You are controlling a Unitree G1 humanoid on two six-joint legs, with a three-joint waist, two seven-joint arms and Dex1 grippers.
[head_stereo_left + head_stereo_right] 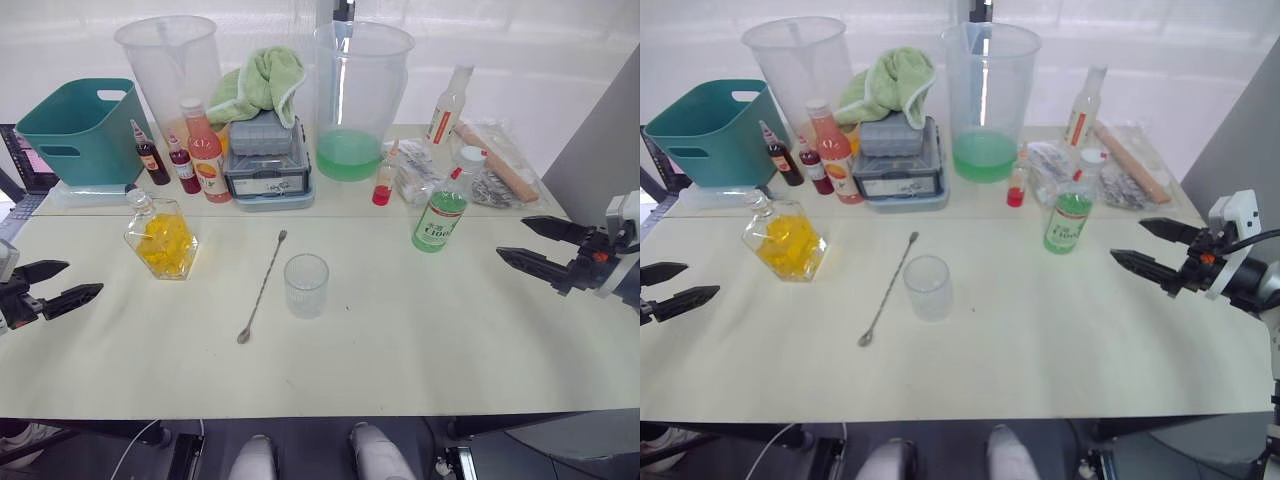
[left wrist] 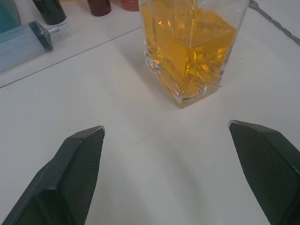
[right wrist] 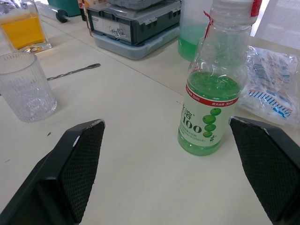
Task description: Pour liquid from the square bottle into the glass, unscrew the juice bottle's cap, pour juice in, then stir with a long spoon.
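Nothing looks done yet: the glass (image 1: pixel 306 285) is empty, and the cap (image 1: pixel 471 156) sits on the juice bottle (image 1: pixel 441 212). Every step remains. The left gripper (image 1: pixel 57 283) is spread and empty, the square bottle (image 2: pixel 190 44) just ahead of its fingertips. The right gripper (image 1: pixel 530 243) is also spread; the juice bottle stands ahead between its fingers. The spoon (image 1: pixel 262 285) lies beside the glass. The square bottle's stopper is hard to make out.

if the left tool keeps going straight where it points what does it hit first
Most likely the square bottle: the left tool is open, and the bottle stands ahead of the gap between its fingers, with bare table between. Depth is hard to judge.
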